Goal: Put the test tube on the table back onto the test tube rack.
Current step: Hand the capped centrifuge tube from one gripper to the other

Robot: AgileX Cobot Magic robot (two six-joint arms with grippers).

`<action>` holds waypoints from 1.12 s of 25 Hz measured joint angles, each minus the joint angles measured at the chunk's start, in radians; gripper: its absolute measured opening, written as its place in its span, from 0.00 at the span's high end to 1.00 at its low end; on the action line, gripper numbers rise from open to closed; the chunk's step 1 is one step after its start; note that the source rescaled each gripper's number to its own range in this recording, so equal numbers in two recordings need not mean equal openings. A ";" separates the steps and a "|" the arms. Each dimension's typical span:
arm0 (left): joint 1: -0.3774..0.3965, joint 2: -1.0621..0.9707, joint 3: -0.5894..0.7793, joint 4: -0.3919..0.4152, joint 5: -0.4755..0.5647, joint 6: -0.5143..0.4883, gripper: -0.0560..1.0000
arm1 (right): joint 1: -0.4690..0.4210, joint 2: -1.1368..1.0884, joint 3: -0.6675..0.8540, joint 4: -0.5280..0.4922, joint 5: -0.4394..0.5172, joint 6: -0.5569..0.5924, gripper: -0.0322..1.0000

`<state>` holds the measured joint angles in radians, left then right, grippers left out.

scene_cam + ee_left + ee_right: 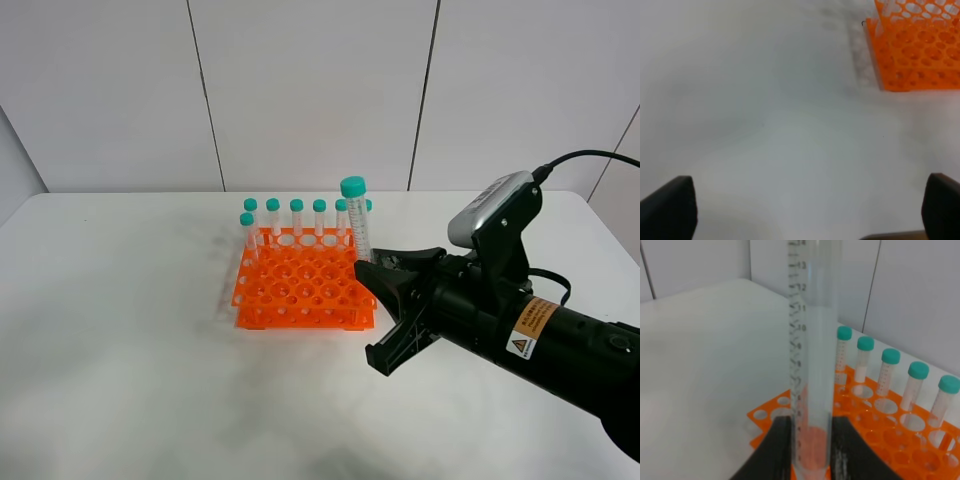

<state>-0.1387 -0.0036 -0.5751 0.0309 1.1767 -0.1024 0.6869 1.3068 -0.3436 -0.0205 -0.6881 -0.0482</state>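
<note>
The right gripper (368, 266) has its black jaws pinched on the lower part of a slim clear plastic test tube (358, 228) with a teal-green screw cap. The tube stands nearly upright, cap uppermost, at the right-hand edge of the bright orange plastic test tube rack (295, 290) with its grid of round holes. In the right wrist view the test tube (810, 355) rises between the two fingers (779, 450), pressed from both sides, its printed scale facing the camera. Its bottom end is hidden at the jaws, so I cannot tell whether the tip reaches a hole. More teal-capped tubes (296, 215) stand in the rack's far row, with one at its left side. The rack sits on the large white matte table (120, 330). The left gripper (805, 210) hangs over bare tabletop apart from the rack, jaws spread wide with only the table surface showing between them and one rack corner (915, 55) in its view.
</note>
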 joint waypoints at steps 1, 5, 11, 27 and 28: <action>0.000 0.000 0.000 0.000 0.000 0.009 0.00 | 0.000 0.000 0.004 0.000 -0.007 0.009 0.95; 0.000 0.000 0.000 -0.013 -0.001 0.052 0.00 | 0.000 0.000 0.004 0.000 -0.015 0.019 0.95; 0.000 0.000 -0.005 -0.014 -0.018 0.062 0.00 | 0.000 0.000 0.004 0.000 -0.016 0.020 0.95; -0.088 0.302 -0.112 -0.046 -0.189 0.159 0.00 | 0.000 0.000 0.004 0.000 -0.005 0.022 0.95; -0.122 0.311 -0.112 -0.046 -0.191 0.160 0.00 | 0.000 0.000 0.004 0.000 0.000 0.022 0.95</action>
<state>-0.2612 0.3070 -0.6872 -0.0155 0.9862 0.0578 0.6869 1.3068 -0.3392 -0.0205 -0.6882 -0.0258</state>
